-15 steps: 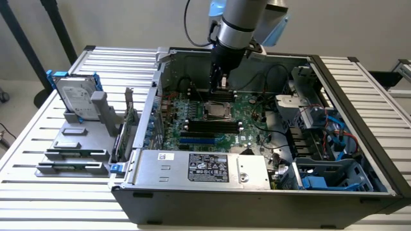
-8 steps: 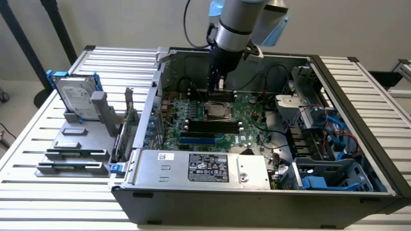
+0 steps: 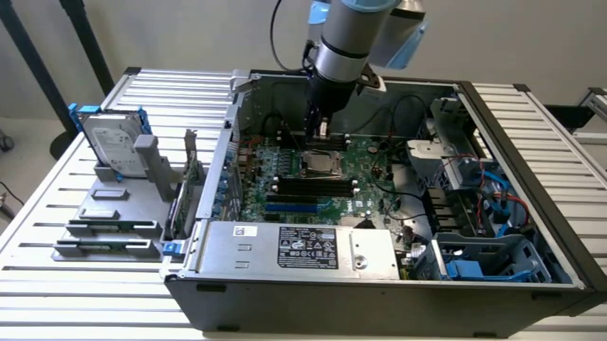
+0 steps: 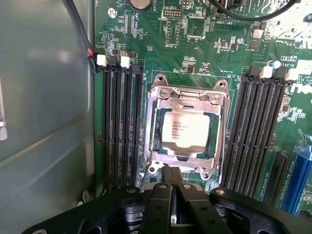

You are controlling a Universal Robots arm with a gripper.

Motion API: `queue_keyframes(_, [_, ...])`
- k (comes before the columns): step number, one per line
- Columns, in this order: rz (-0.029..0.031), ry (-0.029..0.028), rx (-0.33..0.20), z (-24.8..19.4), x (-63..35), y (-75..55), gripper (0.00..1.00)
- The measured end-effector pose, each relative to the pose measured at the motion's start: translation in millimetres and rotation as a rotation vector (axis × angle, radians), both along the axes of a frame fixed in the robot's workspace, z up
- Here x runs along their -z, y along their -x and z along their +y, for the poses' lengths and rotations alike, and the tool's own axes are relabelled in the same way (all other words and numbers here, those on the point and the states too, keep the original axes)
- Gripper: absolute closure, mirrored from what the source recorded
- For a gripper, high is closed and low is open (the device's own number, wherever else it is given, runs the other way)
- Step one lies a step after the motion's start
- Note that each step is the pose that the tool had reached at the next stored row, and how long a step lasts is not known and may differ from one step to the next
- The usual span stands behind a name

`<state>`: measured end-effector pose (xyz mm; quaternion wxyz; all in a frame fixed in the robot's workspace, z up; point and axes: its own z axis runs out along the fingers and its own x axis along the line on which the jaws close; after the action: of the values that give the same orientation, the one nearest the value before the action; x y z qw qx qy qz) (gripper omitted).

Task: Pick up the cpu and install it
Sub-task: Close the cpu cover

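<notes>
Indoors, slatted metal table (image 3: 57, 284), pale wall (image 3: 190, 35), open case (image 3: 379, 302), cpu (image 4: 185, 129) in socket (image 4: 187, 92)

A robotics lab or workshop set up for computer assembly: a slatted aluminium tabletop (image 3: 57, 284) carries an opened computer case (image 3: 379, 297) with its motherboard (image 4: 204, 48) and cpu (image 4: 185, 129) laid bare, a grey fixture (image 3: 156, 167) racks a hard drive (image 3: 109, 145), and a robot arm (image 3: 346, 42) hangs above, against plain walls (image 3: 190, 28)
</notes>
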<state>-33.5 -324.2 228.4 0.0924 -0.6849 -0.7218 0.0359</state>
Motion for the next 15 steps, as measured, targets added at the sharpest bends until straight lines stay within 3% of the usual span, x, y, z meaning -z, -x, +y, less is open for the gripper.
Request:
queue_keyframes(11, [0.0020,-0.0003,0.035,-7.5,13.6,4.0,0.89])
queue_keyframes(15, [0.0021,-0.0055,0.042,-7.8,17.6,4.4,0.89])
